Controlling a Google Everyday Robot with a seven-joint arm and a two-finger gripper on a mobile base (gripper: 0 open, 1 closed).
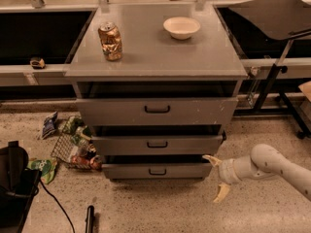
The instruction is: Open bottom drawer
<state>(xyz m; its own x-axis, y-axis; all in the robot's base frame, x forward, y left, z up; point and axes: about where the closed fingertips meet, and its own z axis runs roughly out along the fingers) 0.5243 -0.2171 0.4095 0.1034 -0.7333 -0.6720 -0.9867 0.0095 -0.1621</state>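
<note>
The bottom drawer is the lowest, shortest grey front of the three-drawer cabinet, with a small black loop handle at its centre. It is shut, like the two drawers above it. My gripper is low at the right of the bottom drawer, just off its right front corner. Its two cream fingers are spread wide, the upper one close to the drawer corner and the lower one over the floor. It holds nothing.
A drink can and a white bowl stand on the cabinet top. A wire basket with snack packets lies on the floor at the left. A black bin is at the lower left. A black stand is at the right.
</note>
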